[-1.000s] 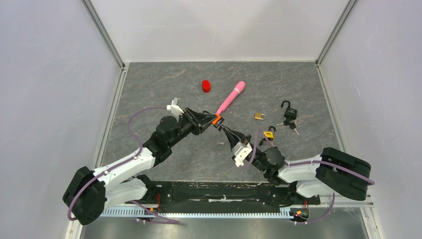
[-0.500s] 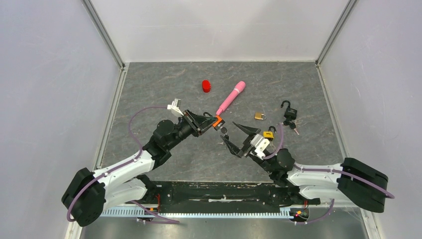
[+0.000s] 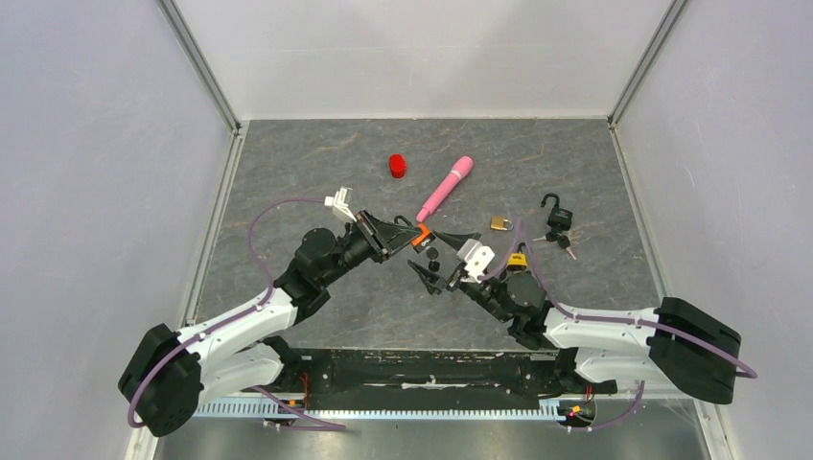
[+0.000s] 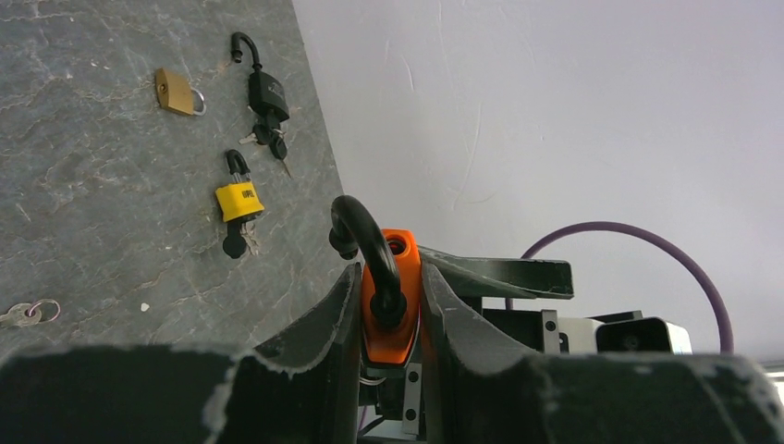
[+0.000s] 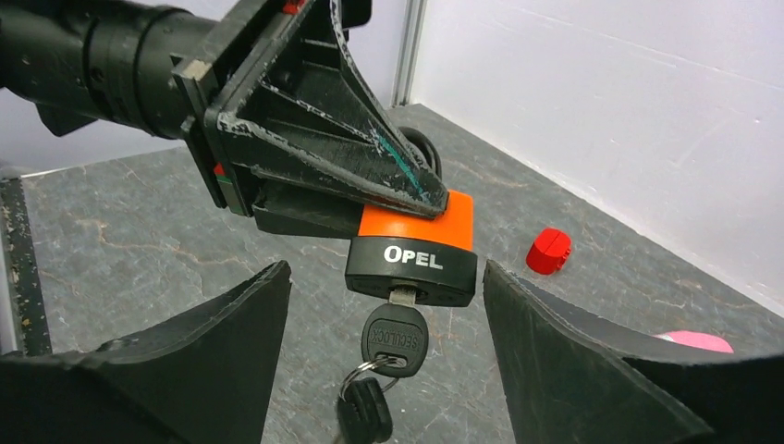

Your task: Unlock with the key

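My left gripper (image 3: 407, 233) is shut on the orange padlock (image 3: 419, 236) and holds it above the table. In the left wrist view the padlock's body (image 4: 390, 310) is pinched between both fingers. Its black shackle (image 4: 365, 236) is swung aside, with one end out of its hole. A black-headed key (image 5: 396, 338) is stuck in the padlock's black base (image 5: 413, 268), and a second key hangs from its ring. My right gripper (image 5: 384, 275) is open, one finger on each side of the key, touching neither key nor padlock.
On the table lie a red cap (image 3: 398, 166), a pink cylinder (image 3: 444, 188), a small brass padlock (image 3: 500, 223), a black padlock with keys (image 3: 559, 218) and a yellow padlock (image 3: 518, 259) close to the right arm. Walls enclose three sides.
My right gripper has let go of the key, opened wide and turned its wrist. The key stays in the padlock. The left gripper has kept its grip and place.
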You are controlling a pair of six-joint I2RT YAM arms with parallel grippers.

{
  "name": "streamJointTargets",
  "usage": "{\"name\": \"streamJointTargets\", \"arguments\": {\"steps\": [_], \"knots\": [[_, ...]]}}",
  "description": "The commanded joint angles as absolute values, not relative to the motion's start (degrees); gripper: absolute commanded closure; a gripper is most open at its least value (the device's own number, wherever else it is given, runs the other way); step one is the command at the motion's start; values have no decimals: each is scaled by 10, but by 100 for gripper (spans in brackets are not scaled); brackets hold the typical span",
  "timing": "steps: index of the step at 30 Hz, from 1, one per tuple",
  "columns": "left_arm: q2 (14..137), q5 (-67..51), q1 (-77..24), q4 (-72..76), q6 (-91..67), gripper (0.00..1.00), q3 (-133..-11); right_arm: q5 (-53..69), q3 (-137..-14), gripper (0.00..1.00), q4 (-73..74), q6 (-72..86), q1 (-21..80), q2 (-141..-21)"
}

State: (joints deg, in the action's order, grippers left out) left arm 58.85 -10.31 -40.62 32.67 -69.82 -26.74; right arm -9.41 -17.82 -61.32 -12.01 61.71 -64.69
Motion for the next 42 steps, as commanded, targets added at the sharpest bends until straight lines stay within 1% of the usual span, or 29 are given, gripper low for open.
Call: {"name": "streamJointTargets", "arguments": {"steps": [1, 8, 12, 13, 14, 15, 17, 18, 19, 21, 23, 25, 26, 28, 31, 38, 42], "knots": [[580, -119, -407, 366, -676, 98, -297, -114, -212, 24, -614, -119, 620, -666], [580, -126, -408, 369, -676, 98, -294, -129, -223, 33, -625, -126, 620, -684], [581, -127, -408, 368, -677, 98, -293, -138, -228, 43, -627, -133, 620, -687], [581, -128, -408, 367, -677, 98, -293, -138, -229, 48, -626, -136, 620, -688], [581, -128, -408, 364, -677, 98, -294, -135, -231, 56, -622, -138, 620, -688], [582, -130, -408, 361, -677, 98, -296, -132, -233, 65, -618, -143, 620, -689], [582, -131, -408, 357, -676, 97, -297, -132, -232, 86, -614, -147, 619, -688], [580, -130, -407, 351, -674, 93, -297, -132, -229, 95, -613, -150, 620, -686], [578, -128, -407, 341, -673, 88, -299, -131, -225, 100, -613, -151, 620, -682], [572, -121, -405, 321, -666, 71, -303, -131, -214, 100, -615, -152, 620, -671], [563, -115, -400, 302, -663, 52, -304, -128, -205, 100, -615, -152, 620, -658], [553, -112, -390, 282, -659, 39, -305, -122, -196, 100, -616, -150, 619, -644], [546, -113, -384, 272, -657, 35, -305, -118, -192, 100, -615, -149, 619, -636], [534, -115, -369, 254, -652, 31, -308, -108, -185, 100, -614, -145, 617, -625], [519, -120, -349, 230, -643, 30, -312, -97, -177, 100, -610, -138, 615, -609], [539, -151, -339, 218, -629, 31, -331, -76, -167, 100, -613, -117, 609, -595], [555, -171, -340, 247, -613, 33, -333, -49, -169, 100, -614, -87, 600, -588]]}}
